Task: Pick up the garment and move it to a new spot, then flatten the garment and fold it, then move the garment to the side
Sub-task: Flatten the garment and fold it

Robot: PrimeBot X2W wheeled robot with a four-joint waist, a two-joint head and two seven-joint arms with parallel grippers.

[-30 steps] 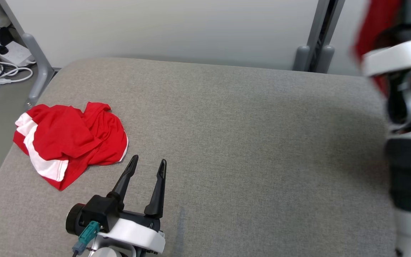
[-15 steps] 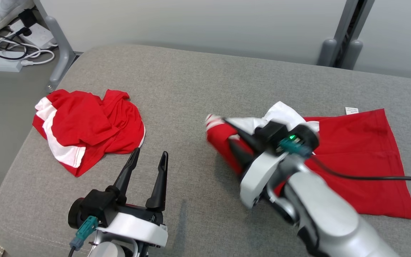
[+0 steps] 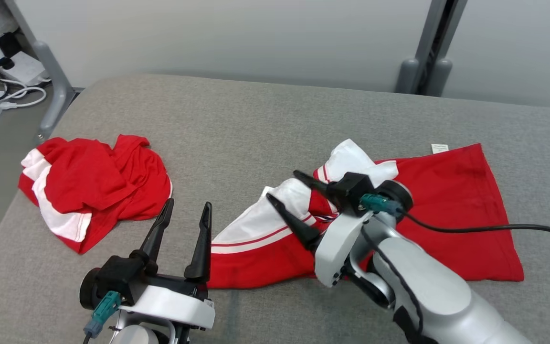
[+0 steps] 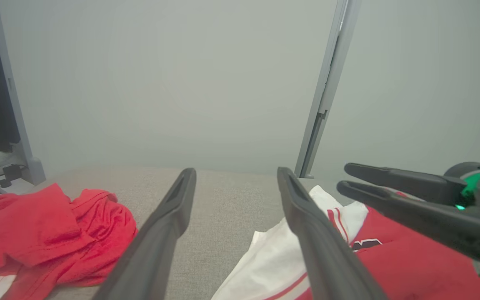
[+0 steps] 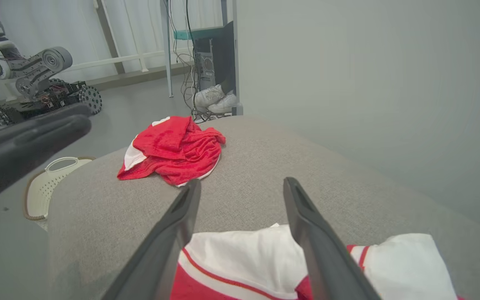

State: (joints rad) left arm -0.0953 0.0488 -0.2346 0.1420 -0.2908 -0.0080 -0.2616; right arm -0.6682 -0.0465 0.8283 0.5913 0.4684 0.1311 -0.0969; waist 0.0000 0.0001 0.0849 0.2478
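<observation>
The red-and-white garment (image 3: 447, 210) lies partly spread, bunched at its white end, on the grey cushion (image 3: 256, 110), our right gripper (image 3: 282, 185) just over that bunch and our left gripper (image 3: 188, 204) beside it, both with fingers apart and empty, so we judge placing done and flattening next: pinch edges, pull outward.

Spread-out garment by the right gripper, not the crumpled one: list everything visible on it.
The spread garment is red, thin jersey-like fabric, with white sleeve panels trimmed in red stripes and a small white label at its far edge. Its right part lies fairly flat on the grey cushion; its left part is bunched and folded over. A dark-and-white print marks the red. The right gripper stands open over the white part, gripping nothing; contact cannot be told.
</observation>
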